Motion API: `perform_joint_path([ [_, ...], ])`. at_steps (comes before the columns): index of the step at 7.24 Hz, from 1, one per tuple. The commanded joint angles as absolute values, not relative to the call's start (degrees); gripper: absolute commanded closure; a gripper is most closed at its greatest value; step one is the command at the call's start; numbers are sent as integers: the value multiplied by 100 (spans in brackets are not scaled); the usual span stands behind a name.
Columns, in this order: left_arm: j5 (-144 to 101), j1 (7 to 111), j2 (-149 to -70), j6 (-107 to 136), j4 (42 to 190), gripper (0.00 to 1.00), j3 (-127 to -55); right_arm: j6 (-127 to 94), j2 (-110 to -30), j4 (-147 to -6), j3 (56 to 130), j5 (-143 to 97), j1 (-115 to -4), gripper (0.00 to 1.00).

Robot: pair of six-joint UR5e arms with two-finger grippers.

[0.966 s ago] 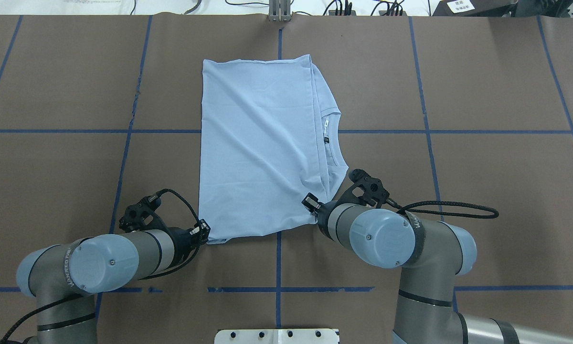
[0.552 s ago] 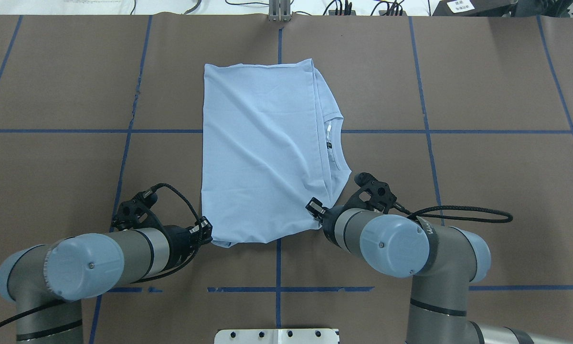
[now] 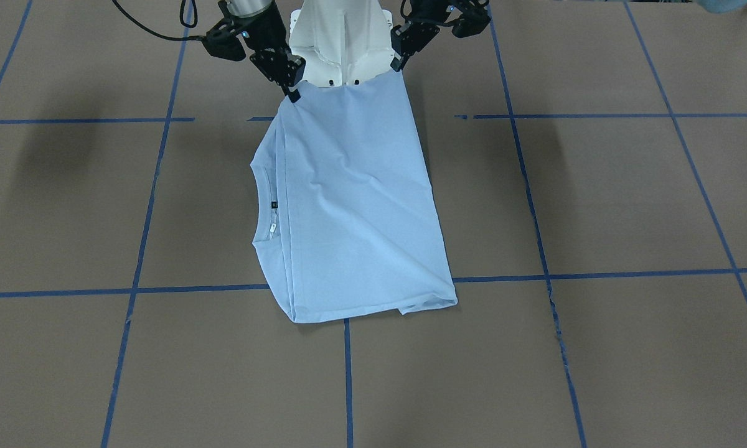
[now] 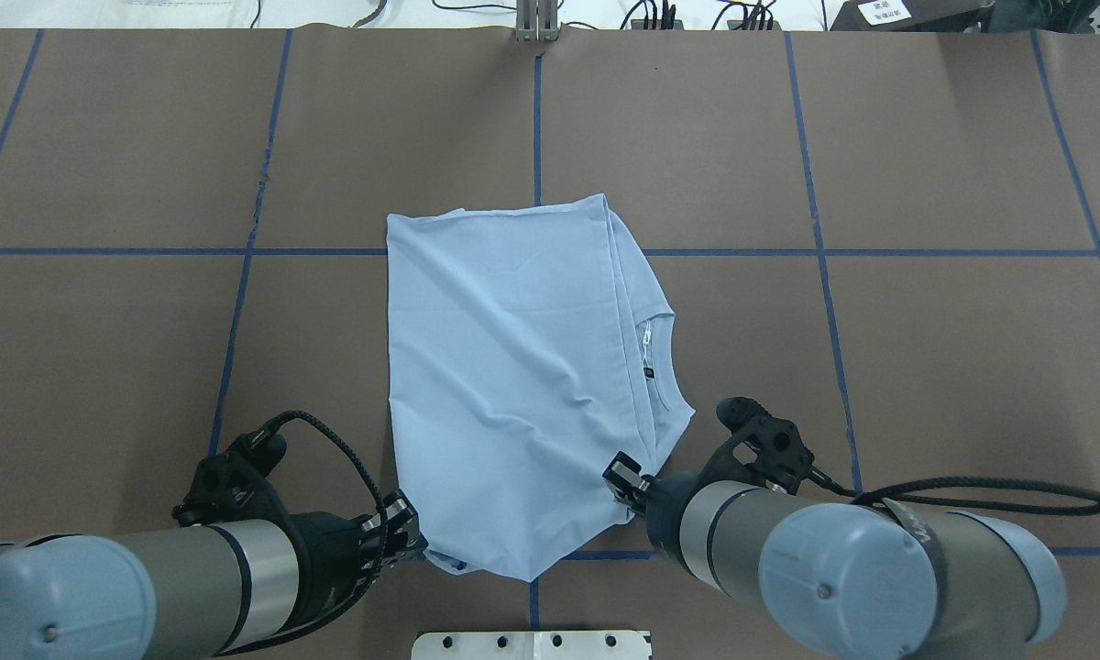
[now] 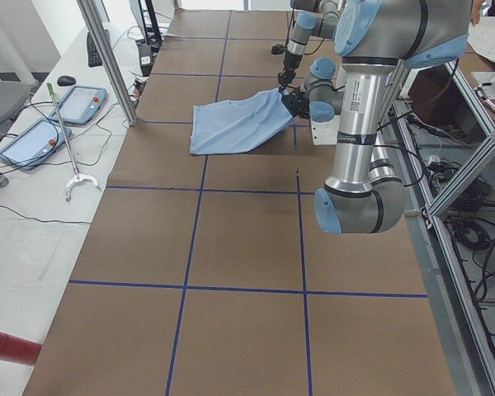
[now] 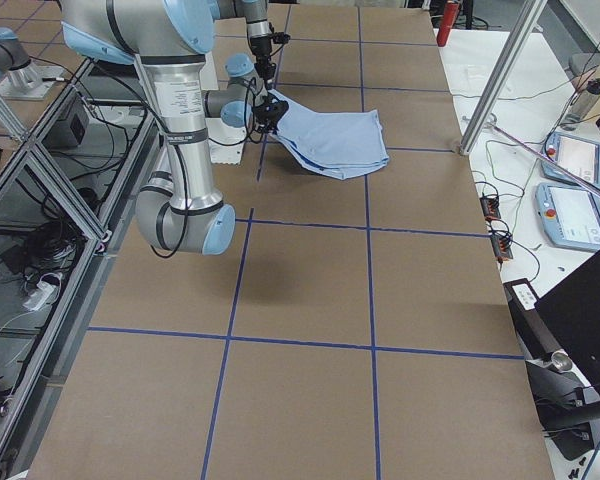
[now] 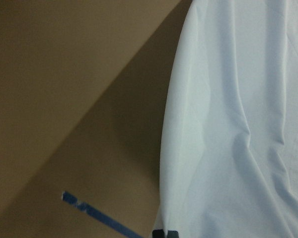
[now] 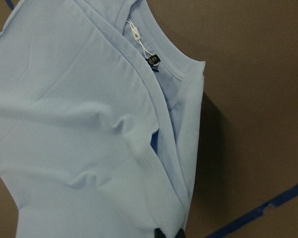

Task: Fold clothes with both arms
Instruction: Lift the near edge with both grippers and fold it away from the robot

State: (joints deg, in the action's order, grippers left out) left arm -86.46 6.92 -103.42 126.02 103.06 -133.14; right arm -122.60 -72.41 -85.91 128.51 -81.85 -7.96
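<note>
At the robot's edge of the table (image 4: 926, 367), both grippers hold the T-shirt (image 4: 513, 385) by its near corners. The left gripper (image 4: 407, 541) is clamped on the left corner, the right gripper (image 4: 625, 478) on the corner below the collar (image 4: 667, 367). From the jaws the shirt runs straight away, long axis pointing at the far side, far hem (image 3: 373, 308) flat on the table. Neither arm is nearer; each has its own corner. I'd say the fold goes forward along that axis. The overhead view flattens everything, but the front-facing view shows the near edge raised, stretched across the white pedestal (image 3: 342, 37).
</note>
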Motion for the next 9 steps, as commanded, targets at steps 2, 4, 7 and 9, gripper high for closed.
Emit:
perform_joint_path([
  [2, -8910, 1603, -10642, 11442, 9844, 100, -13580, -11991, -6736, -9070, 12678, -8234, -1665, 100],
  [4, -9333, 2344, -11010, 10998, 9870, 100, -12846, -11611, -6146, -9009, 11826, -8734, -2431, 100],
  [7, -9334, 3171, -11355, 10136, 10360, 100, -11517, -11470, -5643, -7986, 10332, -9104, -2996, 100],
  [9, -9334, 3540, -11469, 9679, 10836, 100, -10918, -11461, -5345, -7454, 9531, -9202, -3120, 100],
])
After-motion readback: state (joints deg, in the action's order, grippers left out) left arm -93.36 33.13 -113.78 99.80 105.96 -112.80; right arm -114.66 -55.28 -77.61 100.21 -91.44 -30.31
